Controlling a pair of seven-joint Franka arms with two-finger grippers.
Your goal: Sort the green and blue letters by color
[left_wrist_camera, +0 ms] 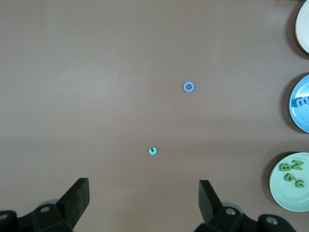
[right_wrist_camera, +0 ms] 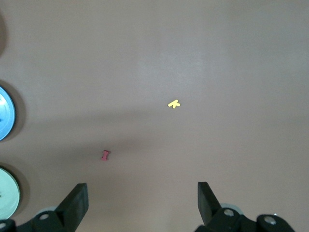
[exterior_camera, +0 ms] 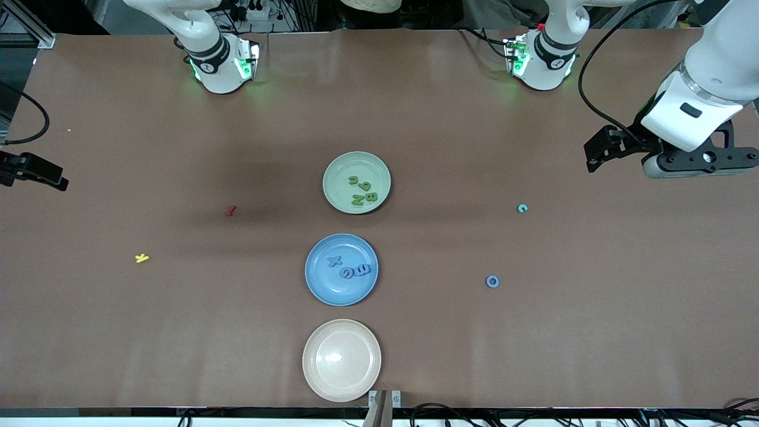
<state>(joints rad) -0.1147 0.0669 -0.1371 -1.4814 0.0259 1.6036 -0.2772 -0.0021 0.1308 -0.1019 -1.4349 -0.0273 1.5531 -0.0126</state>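
Several green letters point(exterior_camera: 362, 190) lie in the pale green plate point(exterior_camera: 332, 166). Three blue letters point(exterior_camera: 350, 270) lie in the blue plate point(exterior_camera: 323, 287), which is nearer the front camera. Toward the left arm's end, a blue ring letter point(exterior_camera: 492, 281) point(left_wrist_camera: 189, 87) and a teal-green c letter point(exterior_camera: 522, 208) point(left_wrist_camera: 153, 151) lie loose on the table. My left gripper point(exterior_camera: 596, 155) point(left_wrist_camera: 144, 186) hangs open and empty above that end. My right gripper point(exterior_camera: 35, 172) point(right_wrist_camera: 142, 188) hangs open and empty over the right arm's end.
An empty cream plate point(exterior_camera: 341, 359) sits nearest the front camera. A dark red letter point(exterior_camera: 230, 210) point(right_wrist_camera: 105, 155) and a yellow k letter point(exterior_camera: 142, 258) point(right_wrist_camera: 174, 104) lie toward the right arm's end. Bare brown table surrounds the plates.
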